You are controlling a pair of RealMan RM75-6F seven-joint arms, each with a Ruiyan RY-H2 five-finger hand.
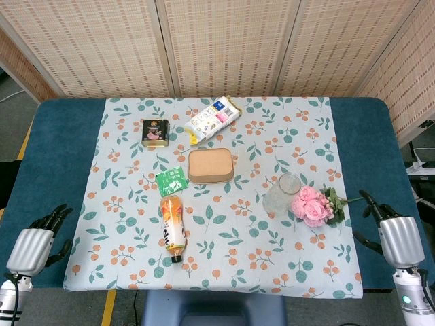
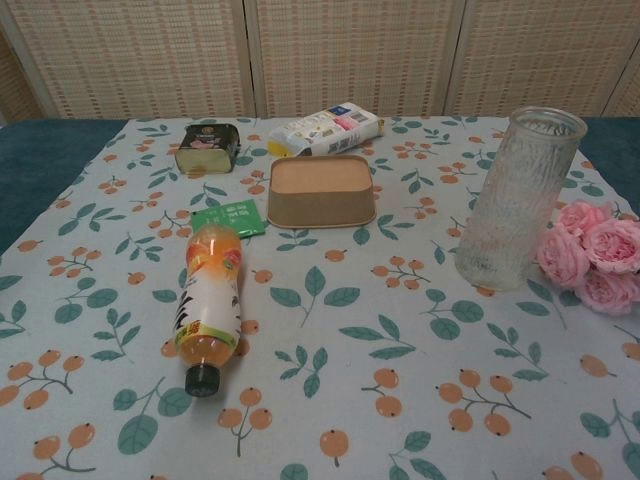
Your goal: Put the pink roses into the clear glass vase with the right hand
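Pink roses (image 1: 311, 205) lay flat, touching the upright clear glass vase (image 1: 282, 194) — right hand (image 1: 393, 231) nearby, fingers apart, empty; left hand (image 1: 37, 239) likewise.

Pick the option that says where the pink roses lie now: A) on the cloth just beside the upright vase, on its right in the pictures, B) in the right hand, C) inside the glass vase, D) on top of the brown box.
A: the pink roses lie on the cloth against the upright glass vase, apart from the right hand.
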